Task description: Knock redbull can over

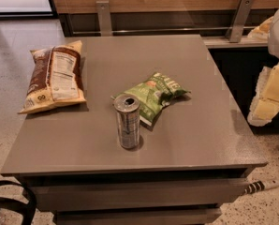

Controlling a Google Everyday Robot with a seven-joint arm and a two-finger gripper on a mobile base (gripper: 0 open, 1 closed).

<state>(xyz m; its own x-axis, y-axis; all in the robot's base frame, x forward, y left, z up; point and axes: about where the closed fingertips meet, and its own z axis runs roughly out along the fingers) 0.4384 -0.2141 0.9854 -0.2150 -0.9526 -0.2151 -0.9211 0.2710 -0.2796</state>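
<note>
Grey table [191, 125] bearing a brown snack bag [55, 76] at left, a green chip bag [156, 95] at centre and, just in front of it, the upright redbull can [127, 122]; approach stage, can untouched. The gripper [269, 95] hangs off the table's right side, well apart from the can; it is open; the next move calls for a leftward reach and a push near the can's top.

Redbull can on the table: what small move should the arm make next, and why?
Probably bring the gripper leftward toward the redbull can. The can stands upright near the table's front edge, while the gripper hangs off the table's right side, far from it. The green chip bag lies just behind the can.
</note>
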